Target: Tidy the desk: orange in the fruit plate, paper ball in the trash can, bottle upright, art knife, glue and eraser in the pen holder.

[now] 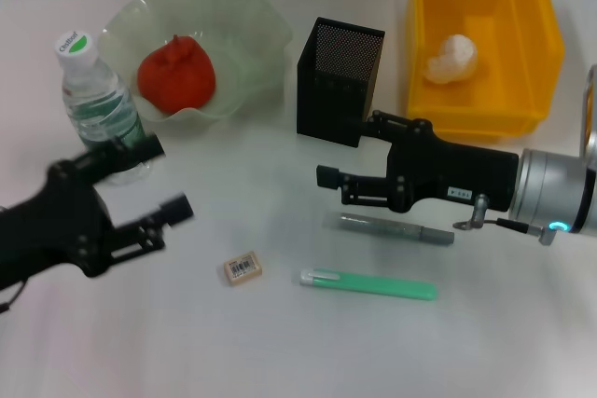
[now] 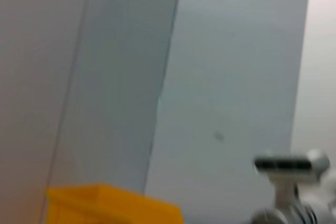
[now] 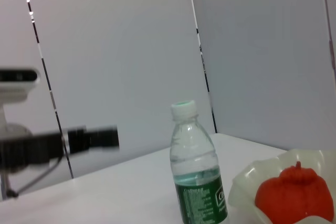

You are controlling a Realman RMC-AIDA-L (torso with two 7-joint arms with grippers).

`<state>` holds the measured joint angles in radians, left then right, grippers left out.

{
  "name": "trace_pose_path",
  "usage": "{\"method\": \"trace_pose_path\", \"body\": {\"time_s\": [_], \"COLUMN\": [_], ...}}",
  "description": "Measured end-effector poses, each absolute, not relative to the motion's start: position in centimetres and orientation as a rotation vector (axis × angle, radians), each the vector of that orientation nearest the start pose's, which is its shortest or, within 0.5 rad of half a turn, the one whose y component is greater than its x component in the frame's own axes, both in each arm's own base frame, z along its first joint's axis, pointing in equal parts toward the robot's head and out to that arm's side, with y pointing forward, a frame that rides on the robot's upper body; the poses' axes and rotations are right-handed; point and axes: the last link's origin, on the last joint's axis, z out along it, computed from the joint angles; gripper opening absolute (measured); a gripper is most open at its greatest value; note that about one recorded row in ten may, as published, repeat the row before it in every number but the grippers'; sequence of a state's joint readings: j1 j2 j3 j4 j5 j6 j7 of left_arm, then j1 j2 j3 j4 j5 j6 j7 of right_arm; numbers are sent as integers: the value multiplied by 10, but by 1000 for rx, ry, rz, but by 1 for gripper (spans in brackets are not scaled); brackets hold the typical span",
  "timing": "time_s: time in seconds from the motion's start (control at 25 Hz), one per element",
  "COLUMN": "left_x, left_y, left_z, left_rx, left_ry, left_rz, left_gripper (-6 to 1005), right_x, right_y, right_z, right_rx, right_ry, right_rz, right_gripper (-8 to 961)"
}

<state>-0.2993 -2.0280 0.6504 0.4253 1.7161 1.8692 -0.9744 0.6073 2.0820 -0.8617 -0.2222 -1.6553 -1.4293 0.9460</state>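
Done so far: the red-orange lumpy orange (image 1: 177, 73) lies in the pale-green ruffled glass fruit plate (image 1: 256, 20); the white crumpled paper ball (image 1: 453, 58) lies in the bright yellow rectangular trash can (image 1: 485, 100); the clear plastic bottle (image 1: 96, 90) with green label stands upright.
Step in hand: likely the stationery, as three pieces lie loose on the plain white desk (image 1: 280, 351).
Right gripper (image 1: 334, 180): spread and empty, hovering just in front of the black square mesh pen holder (image 1: 338, 81); the arm reaches in level from the right.
Nearest to it: a grey slim art knife (image 1: 396, 228) just below its fingers; a mint-green glue stick (image 1: 368, 283) lies nearer the robot.
Left gripper (image 1: 159, 179): spread, empty, beside the bottle's base.
Eraser (image 1: 242, 268): small tan block with barcode label, between the two grippers, nearer the robot.
Next move: probably lower over the knife, close across its narrow width, then lift it to the holder.
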Motion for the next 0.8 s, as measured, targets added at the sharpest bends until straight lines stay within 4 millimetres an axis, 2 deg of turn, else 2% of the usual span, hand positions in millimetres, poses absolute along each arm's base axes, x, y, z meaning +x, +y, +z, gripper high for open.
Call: {"method": "trace_pose_path", "body": {"time_s": [0.2,0.4,0.8], "left_x": [-304,-306,-310], "left_y": [240,241,243], "left_z": [-1,-12,-21], "left_rx": [-2610,-2641,-2656], "left_ry": [-451,-449,-466], "left_rz": [-1038,-965,-897], "left_gripper": [808,808,809], "right_x": [240,239,238], "right_y": [323,327,323], "right_z": [-61,-57,-52], "right_rx": [-2684,-2704,-2814], "right_ry": [492,504,492], "right_rz": [930,907,841], "right_gripper": [824,823,823]}}
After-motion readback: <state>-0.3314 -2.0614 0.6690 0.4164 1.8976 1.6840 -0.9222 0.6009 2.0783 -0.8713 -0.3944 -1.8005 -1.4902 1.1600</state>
